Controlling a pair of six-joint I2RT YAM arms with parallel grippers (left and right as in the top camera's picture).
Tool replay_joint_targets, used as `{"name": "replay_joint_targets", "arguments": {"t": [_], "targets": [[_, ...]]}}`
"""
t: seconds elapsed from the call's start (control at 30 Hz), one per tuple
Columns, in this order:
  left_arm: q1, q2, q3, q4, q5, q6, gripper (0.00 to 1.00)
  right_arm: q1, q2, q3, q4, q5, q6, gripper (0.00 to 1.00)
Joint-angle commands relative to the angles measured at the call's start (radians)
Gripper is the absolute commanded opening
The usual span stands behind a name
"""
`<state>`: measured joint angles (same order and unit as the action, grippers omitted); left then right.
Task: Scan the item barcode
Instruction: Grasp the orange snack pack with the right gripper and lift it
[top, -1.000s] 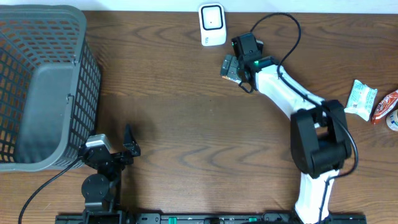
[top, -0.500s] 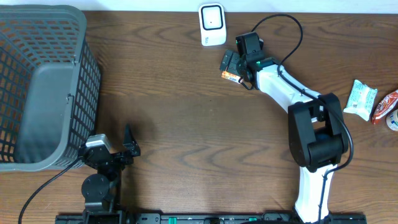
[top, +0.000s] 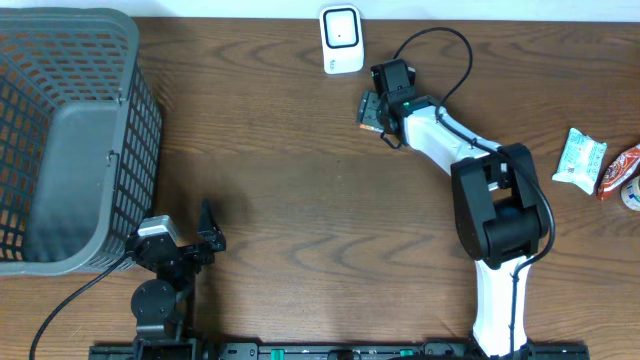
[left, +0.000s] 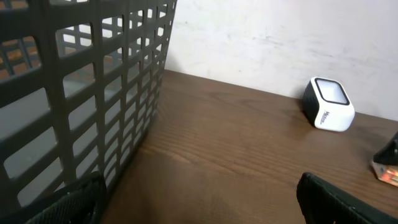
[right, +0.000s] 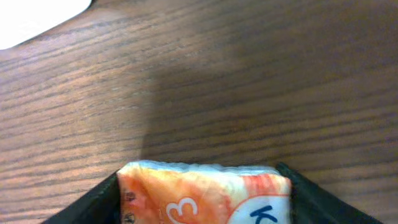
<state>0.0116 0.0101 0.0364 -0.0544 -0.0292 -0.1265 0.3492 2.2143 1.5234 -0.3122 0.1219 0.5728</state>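
The item, an orange and white packet, fills the gap between my right gripper's two black fingers, which press on both of its sides. In the overhead view that gripper holds the packet low over the table, just right of and below the white barcode scanner. No barcode shows on the packet's visible face. A corner of the scanner shows at the top left of the right wrist view. My left gripper stands open and empty near the front edge, facing the scanner.
A grey mesh basket fills the left side of the table, close beside my left gripper. A pale green snack packet and a red one lie at the right edge.
My right gripper has shifted slightly left towards the scanner and its jaws have closed in on the packet. The left arm has not moved.
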Motion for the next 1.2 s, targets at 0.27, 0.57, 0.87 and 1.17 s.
{"name": "replay_joint_targets", "arguments": {"t": [0.27,0.57,0.87,1.17], "targets": [[-0.002,-0.006,-0.032,-0.015,-0.005,0.013,0.98,0.011,0.005,0.093,-0.216,-0.031,-0.099,0.56],[-0.002,-0.006,-0.032,-0.015,-0.005,0.013,0.98,0.011,-0.056,0.185,-0.576,-0.238,-0.084,0.59],[-0.002,-0.006,-0.032,-0.015,-0.005,0.013,0.98,0.011,-0.056,0.185,-0.782,-0.420,-0.148,0.50],[-0.002,-0.006,-0.032,-0.015,-0.005,0.013,0.98,0.012,-0.056,0.185,-0.895,-0.421,-0.162,0.49]]}}
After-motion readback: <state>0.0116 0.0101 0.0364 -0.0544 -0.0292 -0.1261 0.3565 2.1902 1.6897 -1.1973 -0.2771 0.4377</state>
